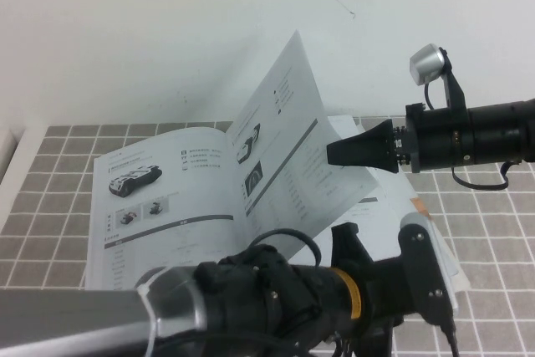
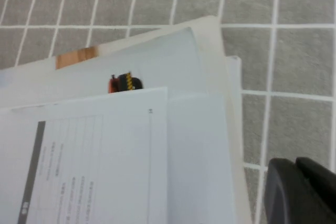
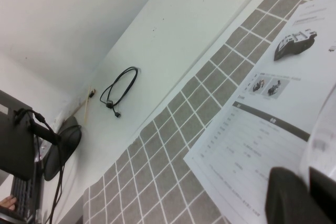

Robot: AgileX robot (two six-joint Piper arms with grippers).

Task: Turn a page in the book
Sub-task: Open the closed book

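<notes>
High view: page (image 1: pixel 280 135) stands lifted against right tool (image 1: pixel 334 154).

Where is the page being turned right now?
In the high view the page stands lifted at the middle of the book, with the right hand touching its right-side edge.

White glossy book (image 1: pixel 159 206) with grey bars, grey white-gridded tiles (image 1: pixel 50 173), black arms.

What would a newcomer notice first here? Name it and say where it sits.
The page standing nearly upright from the open book at the table's middle, with the shut right gripper pressed against its right face. Next, the left arm crossing the near foreground, its left gripper hovering by the book's corner over the grey tiled table.
</notes>
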